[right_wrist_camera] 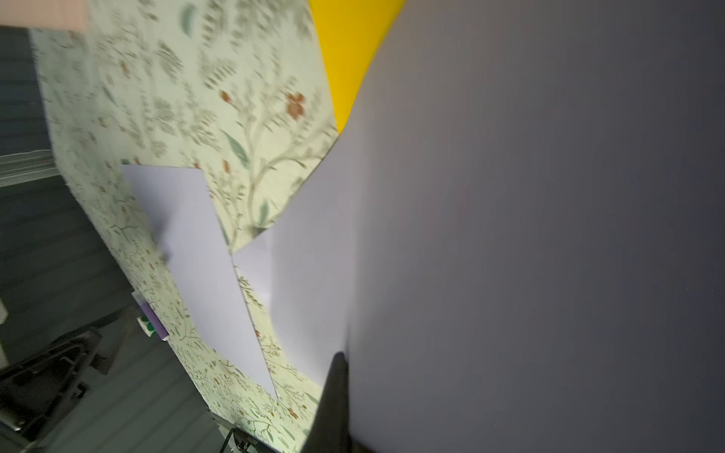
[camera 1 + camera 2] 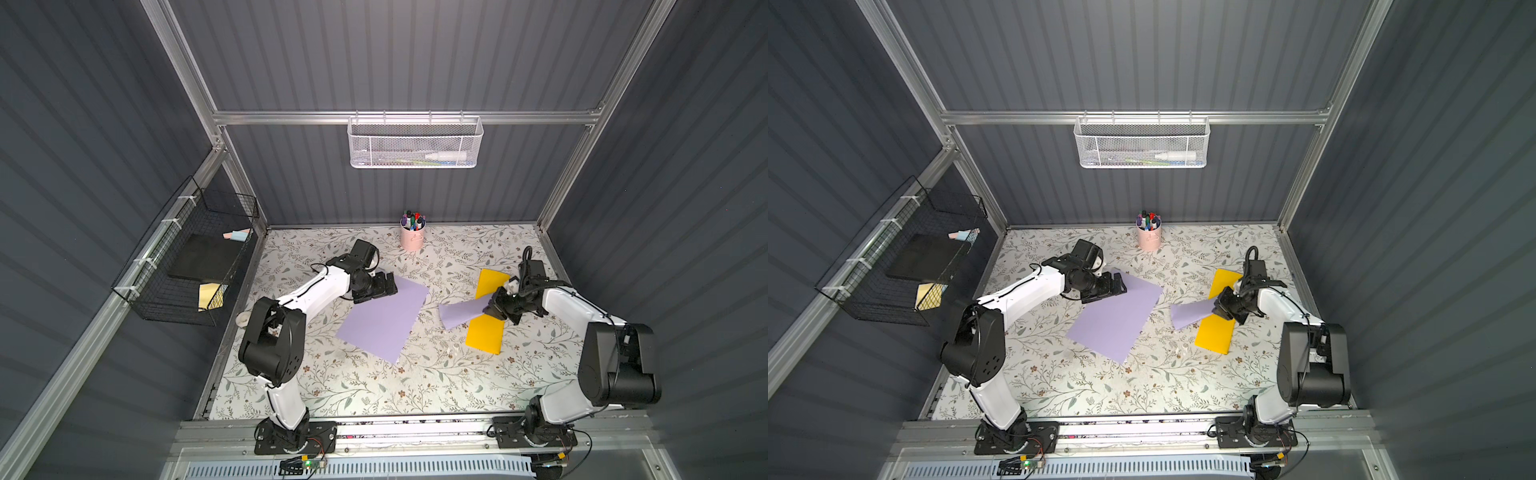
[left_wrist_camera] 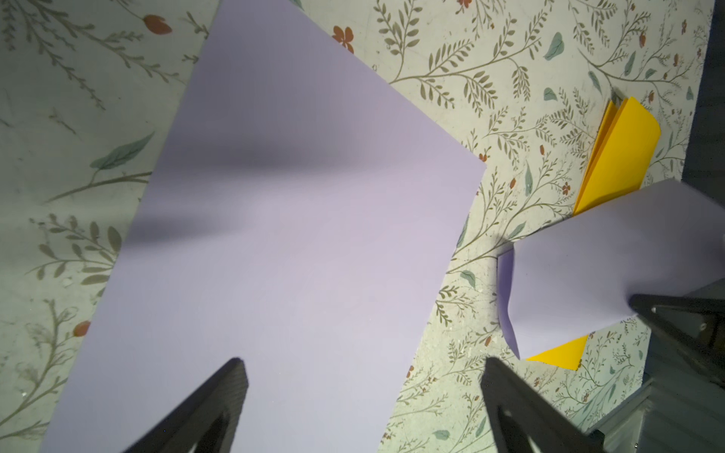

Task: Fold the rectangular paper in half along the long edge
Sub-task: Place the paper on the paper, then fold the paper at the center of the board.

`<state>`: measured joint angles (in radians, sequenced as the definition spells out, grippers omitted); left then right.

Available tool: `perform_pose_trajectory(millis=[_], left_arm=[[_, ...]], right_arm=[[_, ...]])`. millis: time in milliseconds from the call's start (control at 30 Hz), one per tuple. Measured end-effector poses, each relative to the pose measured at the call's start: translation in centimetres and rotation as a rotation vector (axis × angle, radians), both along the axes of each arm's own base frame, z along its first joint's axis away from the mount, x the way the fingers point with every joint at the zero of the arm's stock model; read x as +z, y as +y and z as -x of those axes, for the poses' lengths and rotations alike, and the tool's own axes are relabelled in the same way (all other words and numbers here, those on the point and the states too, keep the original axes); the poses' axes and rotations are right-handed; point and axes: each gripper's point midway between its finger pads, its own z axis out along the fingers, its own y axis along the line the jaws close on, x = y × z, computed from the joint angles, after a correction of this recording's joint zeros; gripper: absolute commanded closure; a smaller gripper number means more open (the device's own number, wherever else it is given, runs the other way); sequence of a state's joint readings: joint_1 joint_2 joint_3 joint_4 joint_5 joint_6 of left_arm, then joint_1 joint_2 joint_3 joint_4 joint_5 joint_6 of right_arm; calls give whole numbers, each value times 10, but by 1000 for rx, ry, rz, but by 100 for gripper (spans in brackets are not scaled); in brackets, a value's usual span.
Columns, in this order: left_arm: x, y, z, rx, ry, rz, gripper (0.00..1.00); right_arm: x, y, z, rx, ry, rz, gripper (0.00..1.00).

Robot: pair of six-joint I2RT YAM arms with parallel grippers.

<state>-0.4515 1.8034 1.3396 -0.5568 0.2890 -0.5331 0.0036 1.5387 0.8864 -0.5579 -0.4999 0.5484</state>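
The large lilac sheet (image 2: 382,320) is seen lying flat and unfolded near the middle of the bench (image 2: 374,395), and it is taken to be the paper that is to be folded. In both top views its long axis is laid from about 1 o'clock to about 7 o'clock. The left hand (image 2: 386,287) is placed at the far short edge, at about 12 o'clock from the sheet's middle, so that the sheet is stretched away from it toward 6 o'clock. Its fingers are held spread with nothing between them. In the left wrist view one finger is seen over the sheet and the other beyond a long edge, over bare bench. Whether the paper is touched cannot be told. The right hand (image 2: 492,308) is found at about 3 o'clock of the sheet, apart from it, and is pressed together on a small folded lilac piece (image 2: 459,313), which is held across a yellow folded paper (image 2: 484,334). The left hand is therefore judged the nearer and the free one, and a crease parallel to the long axis is judged to be called for. No brand, label or writing can be read, not even on the pink cup of pens (image 2: 412,237) at 12 o'clock.
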Motion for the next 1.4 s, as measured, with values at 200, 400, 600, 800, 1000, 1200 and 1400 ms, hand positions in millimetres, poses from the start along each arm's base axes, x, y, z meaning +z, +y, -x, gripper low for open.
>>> perform_pose_trajectory(millis=[200, 400, 600, 800, 1000, 1200, 1400], left_arm=[[-14, 3, 1, 4, 32, -16, 9], [-17, 21, -6, 39, 33, -38, 42], [-25, 58, -12, 111, 49, -128, 75], [-31, 77, -10, 138, 60, -205, 96], [-57, 88, 10, 140, 112, -250, 100], [-80, 98, 26, 151, 147, -287, 100], [-81, 103, 28, 219, 111, -277, 100]], right_arm=[[-25, -14, 39, -69, 136, 43, 49], [20, -28, 42, -105, 66, 110, 51], [103, 5, 17, -8, -209, 62, 57], [88, 128, 14, 341, -175, -29, 68], [25, 218, 27, 550, -44, -20, 74], [-11, 238, 35, 587, 37, -8, 70], [-20, 231, 34, 574, 54, 44, 65]])
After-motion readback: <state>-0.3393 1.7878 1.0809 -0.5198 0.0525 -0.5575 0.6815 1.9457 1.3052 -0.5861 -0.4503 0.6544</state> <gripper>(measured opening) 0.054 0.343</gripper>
